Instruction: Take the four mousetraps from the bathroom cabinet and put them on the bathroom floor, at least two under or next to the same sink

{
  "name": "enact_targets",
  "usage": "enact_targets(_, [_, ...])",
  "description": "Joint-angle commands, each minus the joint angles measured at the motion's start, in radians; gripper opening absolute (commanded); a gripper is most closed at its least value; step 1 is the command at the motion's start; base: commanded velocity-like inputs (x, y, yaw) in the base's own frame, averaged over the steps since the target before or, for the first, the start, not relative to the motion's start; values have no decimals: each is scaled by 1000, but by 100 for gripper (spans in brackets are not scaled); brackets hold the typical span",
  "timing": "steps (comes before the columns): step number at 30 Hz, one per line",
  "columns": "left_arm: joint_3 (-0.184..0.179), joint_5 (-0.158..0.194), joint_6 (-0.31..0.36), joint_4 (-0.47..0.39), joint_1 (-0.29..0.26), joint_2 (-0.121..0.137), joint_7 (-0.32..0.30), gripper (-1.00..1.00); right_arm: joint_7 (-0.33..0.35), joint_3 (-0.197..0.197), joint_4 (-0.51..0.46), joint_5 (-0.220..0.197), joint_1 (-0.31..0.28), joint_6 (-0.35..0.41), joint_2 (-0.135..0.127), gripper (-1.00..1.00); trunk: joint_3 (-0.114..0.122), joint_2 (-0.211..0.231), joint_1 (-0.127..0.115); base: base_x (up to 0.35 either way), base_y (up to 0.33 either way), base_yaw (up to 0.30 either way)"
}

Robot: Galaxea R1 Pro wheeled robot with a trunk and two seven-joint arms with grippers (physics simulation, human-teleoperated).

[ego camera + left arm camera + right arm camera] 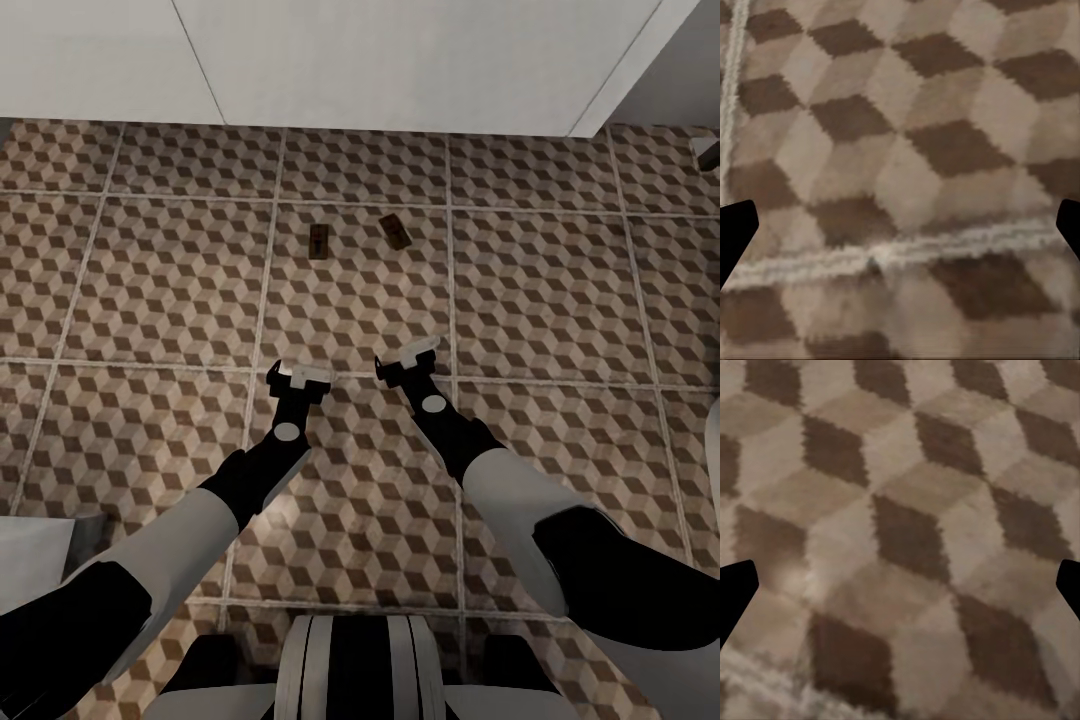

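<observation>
Two mousetraps lie flat on the cube-patterned bathroom floor [150,290]: one [320,241] upright in the picture, the other [394,230] slightly turned, a hand's width to its right. Both rest close in front of a white vanity front [400,60]; the sink basin and the cabinet are out of view. My left gripper [300,375] and right gripper [408,356] hover low over the tiles, nearer to me than the traps, both open and holding nothing. In the wrist views, bare tiles [900,150] [900,532] lie between the wide-spread fingertips [735,232] [735,592].
The white vanity runs along the far side of the floor. A white curved edge [714,440] stands at the right border and a pale white object [30,560] at the lower left. A small dark part [710,155] shows at the upper right.
</observation>
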Motion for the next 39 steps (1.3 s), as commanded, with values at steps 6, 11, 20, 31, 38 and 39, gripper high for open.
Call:
enact_targets(6, [-7,11,-5,9,-1,-1,8,100,-7,4,1,9,-1,-1,0,100,0,0,0,0,0,0])
enact_targets(11, [-7,11,-4,6,-1,-1,8,100,-6,4,1,9,-1,-2,0,100,0,0,0,0,0,0])
enact_targets(20, [-7,11,-3,-9,-1,-3,13,100,-6,4,1,9,0,-1,0,100,0,0,0,0,0,0])
enact_targets(31, [-7,12,0,-20,-1,-3,14,100,-5,4,1,9,0,-1,0,100,3,0,-1,0,0,0])
enact_targets(38, [-7,12,2,-18,-1,-5,14,100,-5,4,1,8,0,-1,0,100,31,2,-4,0,0,0])
enact_targets(39, [-7,12,2,-18,-1,-5,14,100,-5,4,1,7,0,-1,0,100,34,2,-4,0,0,0])
